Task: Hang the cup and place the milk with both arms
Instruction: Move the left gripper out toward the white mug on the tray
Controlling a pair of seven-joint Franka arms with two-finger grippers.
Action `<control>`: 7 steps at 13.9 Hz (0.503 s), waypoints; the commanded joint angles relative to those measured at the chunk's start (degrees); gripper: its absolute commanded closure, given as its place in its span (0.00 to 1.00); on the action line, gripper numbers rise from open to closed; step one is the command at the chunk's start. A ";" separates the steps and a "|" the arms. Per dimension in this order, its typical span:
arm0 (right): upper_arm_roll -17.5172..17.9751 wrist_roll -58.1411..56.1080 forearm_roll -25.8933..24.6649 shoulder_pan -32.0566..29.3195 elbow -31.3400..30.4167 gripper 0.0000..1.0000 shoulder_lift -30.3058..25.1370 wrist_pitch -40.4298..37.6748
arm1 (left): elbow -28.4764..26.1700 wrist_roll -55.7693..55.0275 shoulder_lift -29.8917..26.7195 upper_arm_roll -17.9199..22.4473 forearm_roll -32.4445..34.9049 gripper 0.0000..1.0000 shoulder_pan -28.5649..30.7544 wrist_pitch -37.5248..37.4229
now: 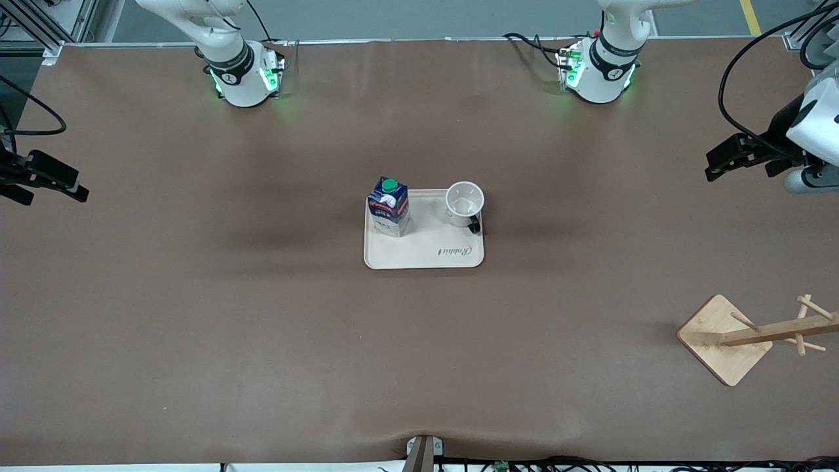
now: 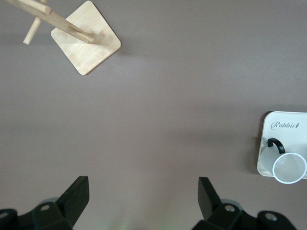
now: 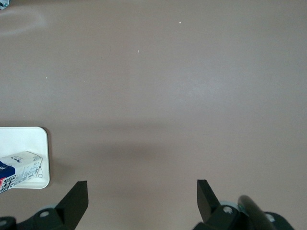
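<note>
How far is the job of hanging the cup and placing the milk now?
Nothing looks done. The cup and the milk stand on the tray; the wooden rack holds nothing. Nothing is in hand: the left gripper and right gripper hang open over bare table. Both steps remain.

- Tray [image 1: 452,252]: cream, rectangular with rounded corners, lying flat about mid-table. A dark script word is printed near the edge closest to the front camera.
- Rack [image 1: 773,333]: pale wood, with a square base [image 1: 711,337] turned like a diamond and a post [image 1: 780,331] carrying short pegs [image 1: 815,307]. It stands on the table toward the left arm's end, nearer to the front camera than the tray and well apart from it.
- Table cover [image 1: 262,314]: plain brown, slightly wrinkled, spread over the whole top.
- Cables [image 1: 590,464]: black, running along the table edge nearest the front camera.
- Bracket [image 1: 425,451]: small, at the middle of that same edge.
</note>
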 commanded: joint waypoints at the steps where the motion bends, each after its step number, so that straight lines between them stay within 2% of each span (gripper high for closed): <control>1: 0.04 0.10 -0.12 -0.09 0.62 0.00 -0.22 -0.80 | 0.54 0.39 0.21 -0.10 -0.48 0.00 0.40 0.19; 7: 0.04 0.37 0.14 -0.09 0.71 0.00 -0.04 -0.71 | 0.80 -0.31 1.18 -0.10 -0.75 0.00 -0.56 0.54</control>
